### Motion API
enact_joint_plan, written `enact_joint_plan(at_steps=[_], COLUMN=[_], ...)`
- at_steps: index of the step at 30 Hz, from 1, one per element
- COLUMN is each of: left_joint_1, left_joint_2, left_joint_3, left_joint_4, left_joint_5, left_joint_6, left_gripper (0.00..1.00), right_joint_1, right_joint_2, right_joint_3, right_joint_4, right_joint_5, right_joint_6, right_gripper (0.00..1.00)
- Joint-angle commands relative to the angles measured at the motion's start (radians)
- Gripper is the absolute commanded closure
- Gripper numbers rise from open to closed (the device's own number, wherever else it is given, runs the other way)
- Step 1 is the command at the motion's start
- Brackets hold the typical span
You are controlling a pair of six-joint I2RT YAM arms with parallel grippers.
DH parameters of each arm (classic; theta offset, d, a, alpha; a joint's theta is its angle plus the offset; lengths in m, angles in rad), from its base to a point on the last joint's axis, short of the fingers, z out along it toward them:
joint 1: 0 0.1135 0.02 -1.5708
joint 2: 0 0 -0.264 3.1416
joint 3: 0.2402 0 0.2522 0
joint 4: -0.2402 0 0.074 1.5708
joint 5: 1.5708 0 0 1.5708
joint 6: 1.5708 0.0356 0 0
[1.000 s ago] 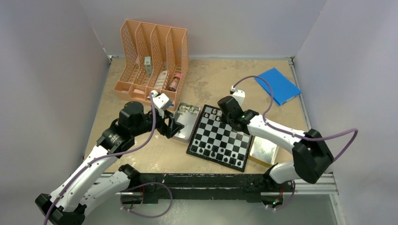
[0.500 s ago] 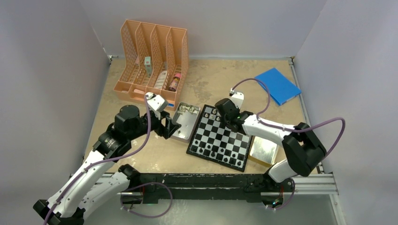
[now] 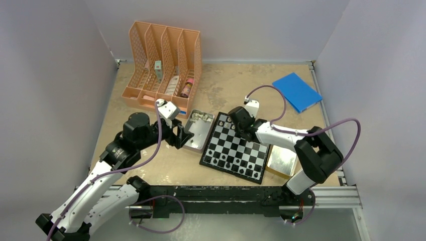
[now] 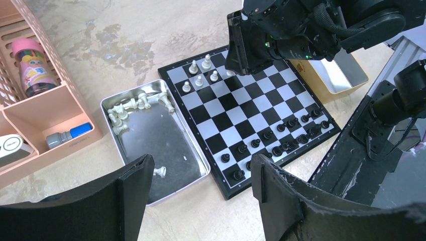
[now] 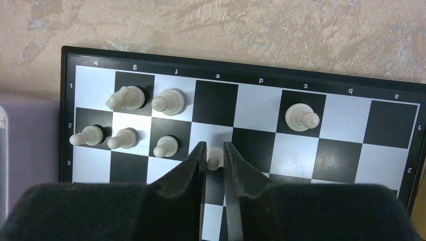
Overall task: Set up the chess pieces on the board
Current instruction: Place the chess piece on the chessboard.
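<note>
Well, the right gripper has slid over the far corner of the board, fingers close about a white pawn in its row, gripped or freed I can't tell; nearly placed, while the left gripper hangs spread.

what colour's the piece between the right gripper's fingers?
Pale white; it's a pawn. Clearest in the right wrist view.

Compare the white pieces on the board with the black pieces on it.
The white pieces are few, with gaps in their rows; the black pieces fill most of two rows. White pieces stand at the far end of the board, black pieces at its near end. Both sets stand upright on squares.
</note>
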Motion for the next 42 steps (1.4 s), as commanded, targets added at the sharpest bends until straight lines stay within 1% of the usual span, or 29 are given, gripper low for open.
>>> enact_joint_plan(at_steps=[1,5,17,34,37,40,42], left_joint_1=[0.003,0.002,0.002,0.003,0.003,0.002,0.002], left_joint_2=[-0.001,0.002,0.016,0.027,0.031,0.031,0.044], left_joint_3=[0.000,0.001,0.003,0.007,0.008,0.005,0.000], left_joint_4=[0.033,0.032,0.035,0.034,0.033,0.032,0.043], left_joint_5=[-0.005,-0.006,-0.003,0.001,0.009,0.009,0.000], left_joint_6=[0.012,0.010,0.012,0.015,0.014,0.012,-0.002], left_gripper=[0.30,0.30,0.30,0.30,0.30,0.29,0.26], right_joint_1=[0.000,0.000,-0.001,-0.001,0.000,-0.001,0.000], right_joint_2=[0.008,0.016,0.019,0.023,0.022,0.007,-0.006], right_joint_3=[0.027,0.032,0.028,0.033,0.035,0.032,0.040], right_joint_4=[-0.002,-0.001,0.019,0.038,0.038,0.041,0.028], right_joint_5=[0.029,0.028,0.019,0.023,0.025,0.026,0.022], right_joint_6=[0.016,0.011,0.004,-0.008,-0.006,-0.006,-0.006], right_gripper=[0.79,0.79,0.84,0.85,0.82,0.74,0.70])
